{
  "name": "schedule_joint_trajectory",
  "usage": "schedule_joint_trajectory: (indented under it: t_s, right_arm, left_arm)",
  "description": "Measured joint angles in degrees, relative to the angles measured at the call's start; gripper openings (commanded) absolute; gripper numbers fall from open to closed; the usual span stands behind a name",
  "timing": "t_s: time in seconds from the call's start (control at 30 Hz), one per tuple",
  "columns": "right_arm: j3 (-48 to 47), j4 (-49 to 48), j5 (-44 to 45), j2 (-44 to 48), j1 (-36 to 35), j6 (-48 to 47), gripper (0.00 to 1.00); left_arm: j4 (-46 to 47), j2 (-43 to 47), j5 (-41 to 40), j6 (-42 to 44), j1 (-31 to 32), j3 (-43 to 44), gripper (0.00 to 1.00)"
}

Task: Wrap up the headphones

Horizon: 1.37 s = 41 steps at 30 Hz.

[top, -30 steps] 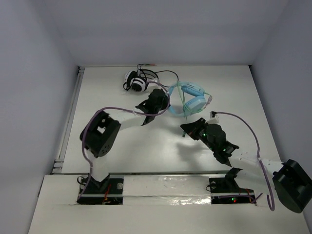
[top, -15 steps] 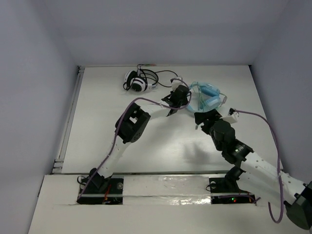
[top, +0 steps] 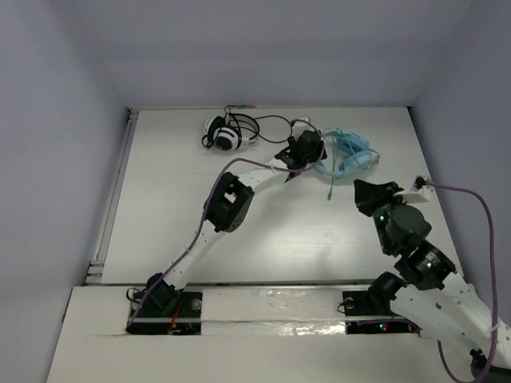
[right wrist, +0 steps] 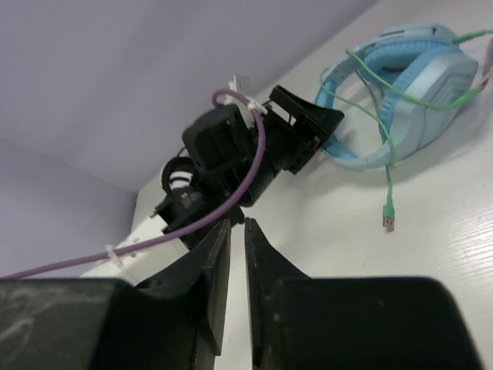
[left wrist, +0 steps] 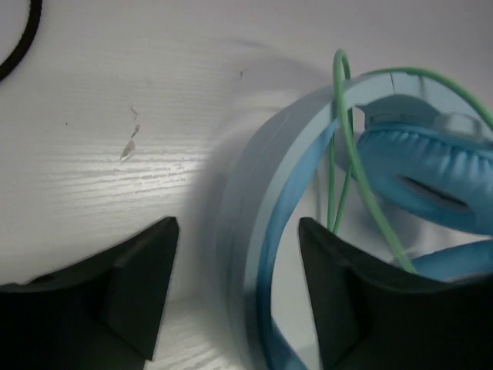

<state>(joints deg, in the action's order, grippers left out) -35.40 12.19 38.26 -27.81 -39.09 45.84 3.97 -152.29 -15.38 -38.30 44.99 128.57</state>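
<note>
The light blue headphones (top: 349, 156) lie at the back of the table, right of centre. Their pale-green cable (top: 330, 182) trails toward me and ends in a loose plug (right wrist: 389, 220). My left gripper (top: 308, 152) is at their left side, open. In the left wrist view the wide band (left wrist: 266, 193) runs between its fingers (left wrist: 146, 277), with loops of cable (left wrist: 350, 142) over a padded ear cup (left wrist: 431, 173). My right gripper (top: 367, 191) hovers just right of the plug. Its jaws (right wrist: 237, 225) are shut to a thin slit with nothing in it.
Smaller black-and-white headphones (top: 224, 134) with a black cable (top: 267, 121) lie at the back, left of the blue pair. A bit of that black cable (left wrist: 17, 46) shows in the left wrist view. A rail (top: 112, 191) runs along the table's left edge.
The left arm has stretched out to the right as the headphones shifted right, and its gripper has opened around the band. The right gripper has drawn back to the right.
</note>
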Motion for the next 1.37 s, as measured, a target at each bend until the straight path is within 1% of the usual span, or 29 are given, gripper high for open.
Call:
schedule_joint_trajectory:
  t_s: [0.07,0.1,0.13,0.17,0.2,0.27,0.3,0.37,0.4,0.43,0.53,0.6,0.73,0.8,0.97,1.1,1.23,1.37]
  right_arm:
    - [-1.9,1.77,0.79,1.38,0.0,-1.38,0.25]
    - [-2.71,2.69,1.09,2.08,0.0,-1.95,0.3]
    - [-3.23,3.39,1.51,2.73,0.0,-2.4,0.35]
    - [-3.72,4.22,1.9,3.48,0.0,-2.86,0.41]
    - [-4.11,4.92,2.21,4.31,0.0,-3.34,0.51]
    - [-4.81,6.03,2.45,5.75,0.0,-4.04,0.6]
    - [-5.31,6.54,2.45,6.32,0.0,-4.31,0.67]
    - [-6.51,7.13,2.29,6.84,0.0,-4.9,0.76]
    - [-7.1,7.21,2.25,6.84,0.0,-5.11,0.93]
    - [-7.85,7.37,2.19,6.67,0.0,-5.18,1.0]
    - [-10.47,8.31,2.01,5.38,0.0,-6.25,1.0]
    - [-12.24,9.05,1.77,4.26,0.0,-6.99,1.0]
    - [-16.17,11.13,0.48,2.78,0.0,-8.24,1.0]
    - [-17.9,12.02,-0.87,3.02,0.0,-8.92,1.0]
    - [-19.87,13.22,-5.66,6.67,0.0,-10.19,1.0]
    - [-20.85,15.41,-7.34,10.43,0.0,-10.34,1.0]
    - [-21.57,17.25,-7.61,13.25,0.0,-10.34,1.0]
    - [-21.66,18.25,-7.74,13.57,0.0,-10.34,1.0]
  left_arm:
    - [2.45,0.5,0.55,0.15,0.0,-2.12,0.72]
    - [5.25,1.49,0.57,0.31,0.0,-4.85,0.82]
    - [7.06,3.06,0.63,0.83,0.0,-7.54,0.87]
    - [8.04,5.25,0.79,1.2,0.0,-11.1,0.96]
    - [8.63,7.93,0.76,1.75,0.0,-15.23,0.99]
    - [10.45,13.68,0.94,2.56,0.02,-23.78,0.99]
    - [11.52,17.46,0.94,3.08,0.02,-29.14,0.99]
    - [14.23,25.73,0.74,4.44,0.0,-39.39,0.99]
    - [15.45,30.05,0.55,5.16,0.0,-43.95,0.99]
    - [16.61,34.03,0.31,5.81,0.04,-47.3,0.99]
    - [20.9,46.64,-0.33,8.15,0.2,-54.55,0.99]
    - [23.34,54.58,-0.66,9.44,0.55,-57.18,0.99]
    - [26.05,67.34,-1.01,10.36,1.6,-60.63,0.99]
    - [26.43,73.5,-0.81,10.36,1.97,-64.26,0.99]
    - [22.38,86.68,1.27,9.62,2.27,-73.31,0.99]
    - [17.99,97.55,2.75,9.05,2.32,-78.53,0.99]
    - [14.08,108.1,2.84,9.05,2.54,-80.96,0.99]
    - [10.91,113.22,1.77,9.11,2.54,-82.07,0.99]
